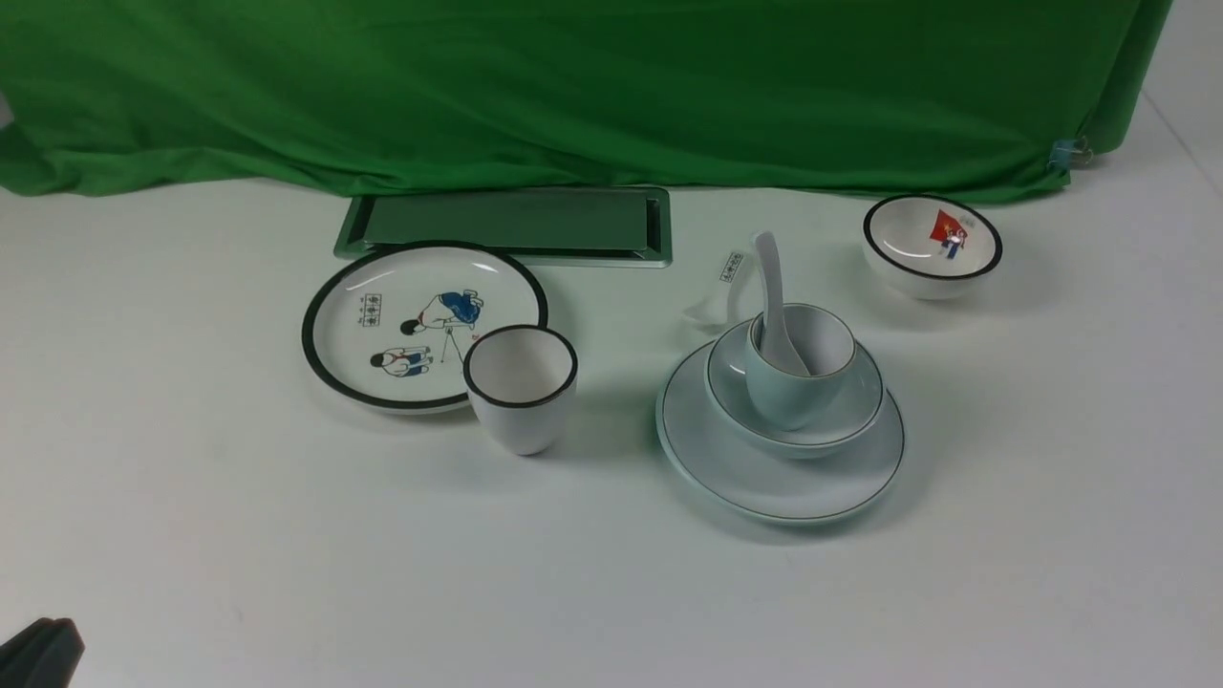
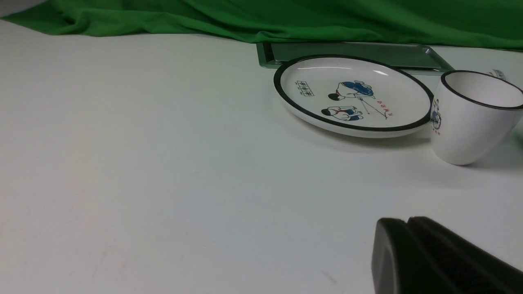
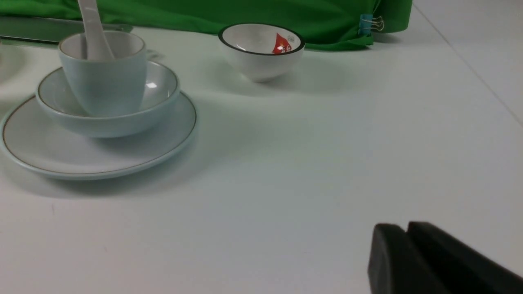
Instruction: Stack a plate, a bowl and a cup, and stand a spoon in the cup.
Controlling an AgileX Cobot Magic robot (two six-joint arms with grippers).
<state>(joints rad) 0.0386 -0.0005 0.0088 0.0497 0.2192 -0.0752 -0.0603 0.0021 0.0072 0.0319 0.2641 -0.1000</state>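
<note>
Left gripper (image 2: 406,222) and right gripper (image 3: 406,226) — fingers together, holding nothing. Spoon (image 1: 776,306) leans in cup (image 1: 798,368) — on bowl (image 1: 850,416), on plate (image 1: 745,473).

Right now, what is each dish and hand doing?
plate: flat on the table, under the bowl.
bowl: upright on the plate, holds the cup.
cup: upright in the bowl.
spoon: stands in the cup, handle up.
black-rimmed cup: upright, empty.
picture plate: flat, empty.
small picture bowl: upright, empty.
left hand: shut, empty.
right hand: shut, empty.
</note>
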